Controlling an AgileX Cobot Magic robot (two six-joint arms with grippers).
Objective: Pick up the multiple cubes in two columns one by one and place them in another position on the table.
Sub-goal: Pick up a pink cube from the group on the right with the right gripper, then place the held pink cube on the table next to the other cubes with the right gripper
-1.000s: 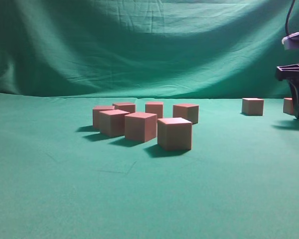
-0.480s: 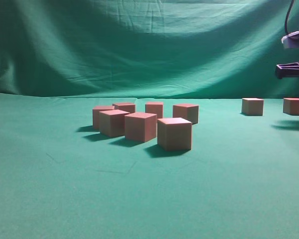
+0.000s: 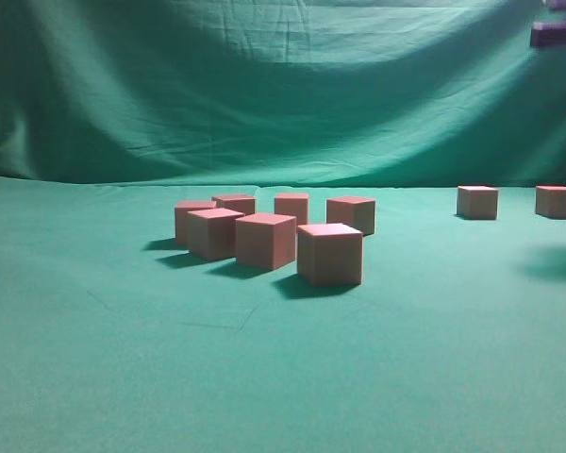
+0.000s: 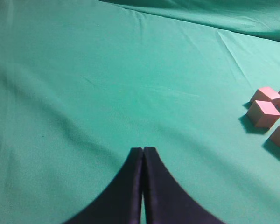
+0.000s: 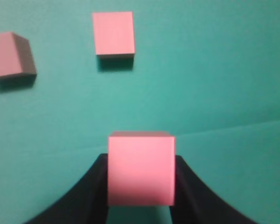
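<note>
- You see the table covered in plain green cloth, matte, with a few faint creases; a wrinkled, draped backdrop cloth of the same green hangs behind it.
- The cubes are small, sharp-edged matte blocks, all one size, with pinkish-red tops and paler tan-pink sides.
- Seven of them sit clustered left of centre on the table, in two rough rows running from near to far; the nearest cube stands at the right front of the cluster.
- Two more rest far to the right, well apart from the cluster: one and, right of it near the frame edge, another.
- Your right gripper has its dark curved fingers clamped on either side of a held cube, raised above the cloth, with the two far-right cubes lying below it on the table.
- Your left gripper has its dark, tapering fingers pressed together with nothing between them, above bare cloth, with part of the cluster at the right edge of its view.
</note>
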